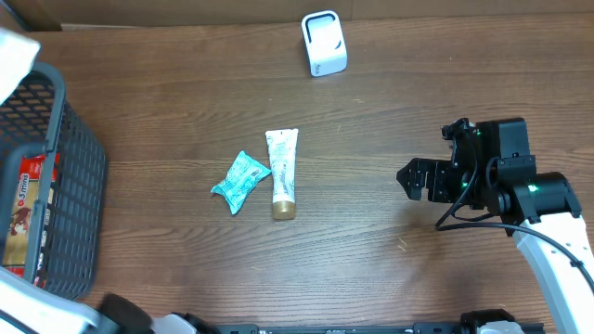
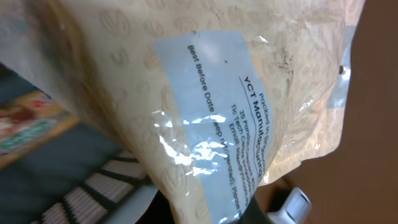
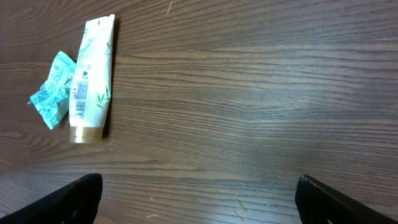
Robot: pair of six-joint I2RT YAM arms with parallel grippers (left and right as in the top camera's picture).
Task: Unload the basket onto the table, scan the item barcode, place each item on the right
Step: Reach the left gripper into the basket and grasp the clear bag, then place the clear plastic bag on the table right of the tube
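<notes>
Cream pouch with pale blue label clamped in closed left gripper.
Right gripper gapes empty; dark mesh basket, left edge, holds red-and-white box.

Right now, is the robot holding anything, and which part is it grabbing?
The left tool is shut on the cream labelled bag, seemingly by one edge; the exact spot is hidden. The right tool is open, empty.
</notes>
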